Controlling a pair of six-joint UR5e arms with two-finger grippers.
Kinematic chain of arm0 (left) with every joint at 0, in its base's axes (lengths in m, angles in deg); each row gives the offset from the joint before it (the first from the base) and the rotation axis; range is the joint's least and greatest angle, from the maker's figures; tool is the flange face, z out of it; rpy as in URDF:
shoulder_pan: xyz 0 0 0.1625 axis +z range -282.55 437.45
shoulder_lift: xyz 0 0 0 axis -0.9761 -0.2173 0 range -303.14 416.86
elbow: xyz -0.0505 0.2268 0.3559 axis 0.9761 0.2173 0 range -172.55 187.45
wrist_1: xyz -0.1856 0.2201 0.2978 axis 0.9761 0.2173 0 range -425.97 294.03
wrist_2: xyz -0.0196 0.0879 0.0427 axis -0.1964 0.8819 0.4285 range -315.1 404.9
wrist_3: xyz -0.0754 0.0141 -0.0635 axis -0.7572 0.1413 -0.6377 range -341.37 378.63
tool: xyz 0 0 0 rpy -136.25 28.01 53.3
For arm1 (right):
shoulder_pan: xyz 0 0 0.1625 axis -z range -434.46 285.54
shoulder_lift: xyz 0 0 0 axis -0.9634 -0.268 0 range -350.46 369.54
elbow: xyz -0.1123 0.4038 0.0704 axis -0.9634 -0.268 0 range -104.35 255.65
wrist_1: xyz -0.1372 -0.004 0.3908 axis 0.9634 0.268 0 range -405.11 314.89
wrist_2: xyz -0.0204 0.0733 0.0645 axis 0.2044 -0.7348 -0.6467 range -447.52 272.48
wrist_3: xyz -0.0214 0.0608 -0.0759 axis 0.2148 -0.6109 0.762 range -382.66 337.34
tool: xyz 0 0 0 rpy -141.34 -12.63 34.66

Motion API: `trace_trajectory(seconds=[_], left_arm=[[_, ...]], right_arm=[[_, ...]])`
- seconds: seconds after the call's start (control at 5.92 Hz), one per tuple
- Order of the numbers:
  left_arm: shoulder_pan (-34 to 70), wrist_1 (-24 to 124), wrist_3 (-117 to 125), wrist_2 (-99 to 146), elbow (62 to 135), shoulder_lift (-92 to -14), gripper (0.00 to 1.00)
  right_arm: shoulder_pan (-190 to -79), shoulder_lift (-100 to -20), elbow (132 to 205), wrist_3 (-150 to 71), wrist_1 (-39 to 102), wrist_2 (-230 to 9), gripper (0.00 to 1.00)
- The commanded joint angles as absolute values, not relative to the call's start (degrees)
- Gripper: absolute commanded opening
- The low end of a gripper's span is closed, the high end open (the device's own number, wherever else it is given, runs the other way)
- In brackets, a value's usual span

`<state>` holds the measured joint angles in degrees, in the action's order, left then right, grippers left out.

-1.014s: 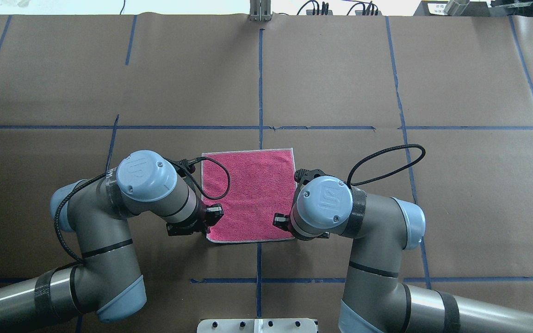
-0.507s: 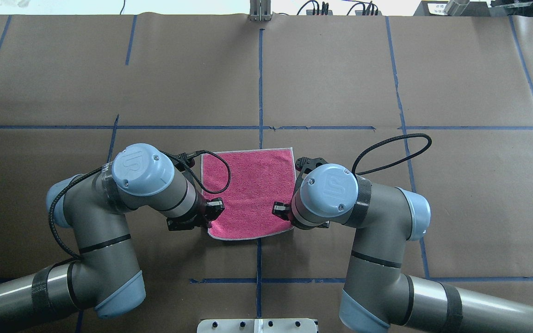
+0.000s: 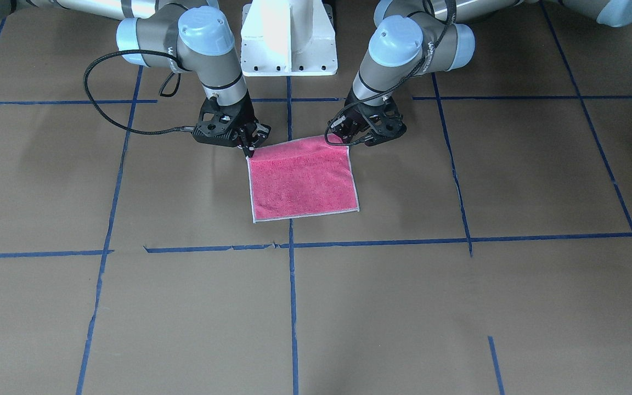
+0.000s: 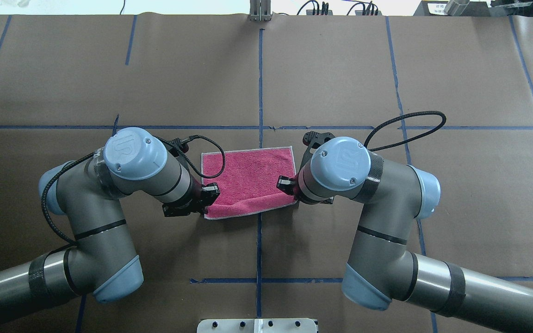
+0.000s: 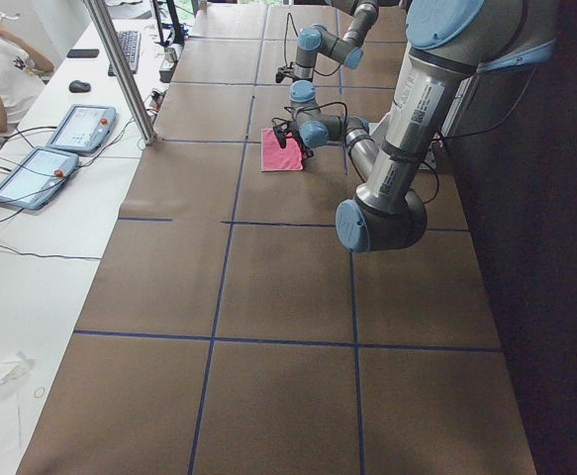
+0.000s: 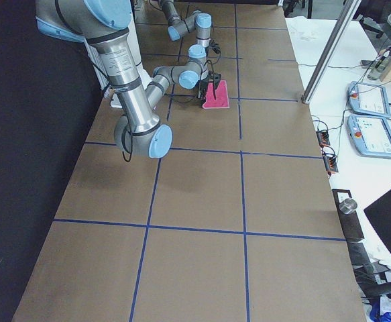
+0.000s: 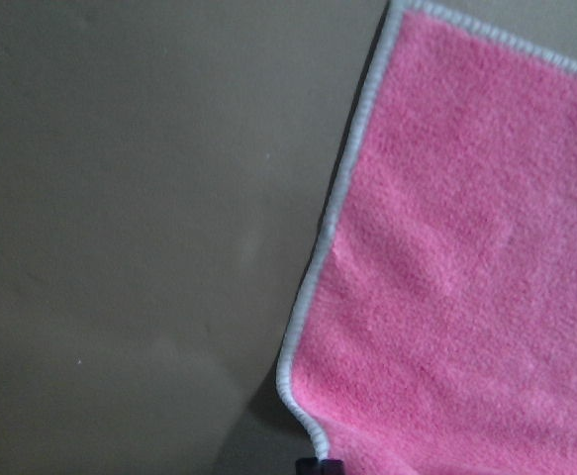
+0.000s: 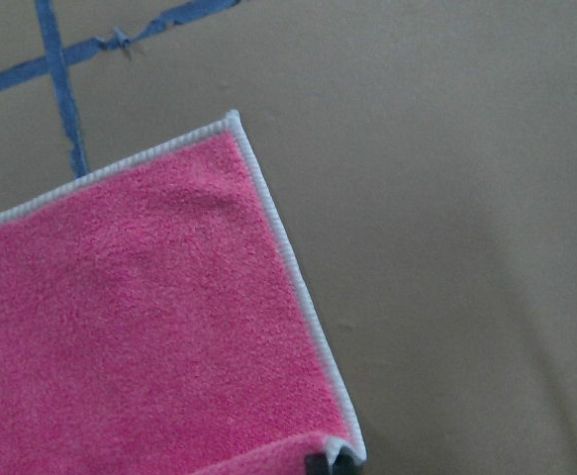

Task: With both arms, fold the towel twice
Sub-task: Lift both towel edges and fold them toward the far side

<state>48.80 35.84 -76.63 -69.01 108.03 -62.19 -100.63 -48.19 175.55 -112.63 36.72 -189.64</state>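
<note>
The towel (image 4: 248, 180) lies pink face up at the table's middle, with pale edging. Its near edge is raised off the table and its far edge rests flat. My left gripper (image 4: 207, 206) is shut on the towel's near left corner. My right gripper (image 4: 292, 196) is shut on the near right corner. In the front-facing view the towel (image 3: 302, 181) hangs from the left gripper (image 3: 347, 141) and the right gripper (image 3: 249, 151). Both wrist views show the pink face: left (image 7: 466, 277), right (image 8: 140, 327).
Brown paper with blue tape lines (image 4: 259, 83) covers the table. The white pedestal base (image 3: 288, 38) stands behind the arms. Black cables (image 4: 405, 132) loop off both wrists. Tablets (image 5: 75, 129) and an operator (image 5: 1, 69) are at a side desk.
Both grippers have moved away from the robot with the towel's near corners, and have lifted the near edge. The pink patch looks shorter front to back.
</note>
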Motion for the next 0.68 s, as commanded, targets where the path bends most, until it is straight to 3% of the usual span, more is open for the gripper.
trace_trajectory(seconds=[0.0, 0.51], left_arm=[[46.3, 35.8, -76.6, -69.0, 106.3, -63.5, 0.00], [42.8, 35.9, -76.3, -69.4, 100.5, -66.4, 0.00]], right_arm=[[-103.0, -44.9, 171.9, -112.6, 35.6, -189.7, 0.02], [-106.3, -41.9, 166.2, -110.9, 35.0, -190.3, 0.02]])
